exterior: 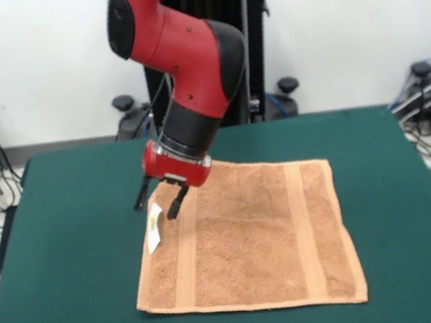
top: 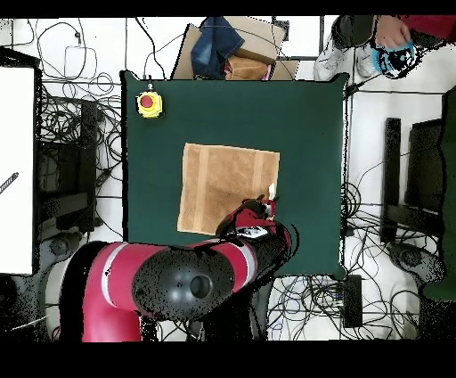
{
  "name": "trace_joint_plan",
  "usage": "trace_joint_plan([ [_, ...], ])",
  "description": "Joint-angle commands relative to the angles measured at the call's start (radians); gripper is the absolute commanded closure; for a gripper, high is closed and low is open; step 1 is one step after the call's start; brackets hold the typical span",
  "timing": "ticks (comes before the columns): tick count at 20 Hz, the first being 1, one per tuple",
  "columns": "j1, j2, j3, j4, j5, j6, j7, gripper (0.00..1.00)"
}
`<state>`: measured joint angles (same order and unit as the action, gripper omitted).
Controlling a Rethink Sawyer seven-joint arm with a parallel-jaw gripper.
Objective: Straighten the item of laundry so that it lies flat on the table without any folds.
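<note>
The orange-tan towel (exterior: 251, 237) lies spread out on the dark green table (exterior: 78, 271), with two flat woven bands running front to back. Its white tag (exterior: 155, 227) sticks out at the left edge. My gripper (exterior: 158, 202) hangs just above the towel's far left corner, next to the tag. Its two black fingers (exterior: 141, 197) are apart with nothing between them. The arm hides that corner. In the overhead view the towel (top: 227, 187) lies mid-table (top: 303, 125), and the gripper (top: 263, 209) is over its lower right corner by the tag (top: 271, 190).
A yellow box with a red button (top: 149, 103) sits on the table's corner in the overhead view. A cardboard box with blue cloth (top: 227, 45) stands beyond the table edge. A person's hand (top: 392, 36) shows at the top right. Cables lie around the table.
</note>
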<state>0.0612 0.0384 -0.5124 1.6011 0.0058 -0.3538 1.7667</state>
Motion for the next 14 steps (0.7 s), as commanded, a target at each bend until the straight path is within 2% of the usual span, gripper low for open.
trace_joint_plan([
  [1, -0.061, -0.035, 0.164, -0.052, -0.076, -0.033, 0.144, 0.0],
  [2, -0.099, -0.06, 0.216, -0.025, -0.115, 0.014, 0.145, 0.0],
  [6, -0.135, -0.126, 0.272, 0.047, -0.159, 0.132, 0.128, 0.0],
  [14, -0.189, -0.142, 0.342, 0.071, -0.195, 0.102, 0.151, 0.0],
])
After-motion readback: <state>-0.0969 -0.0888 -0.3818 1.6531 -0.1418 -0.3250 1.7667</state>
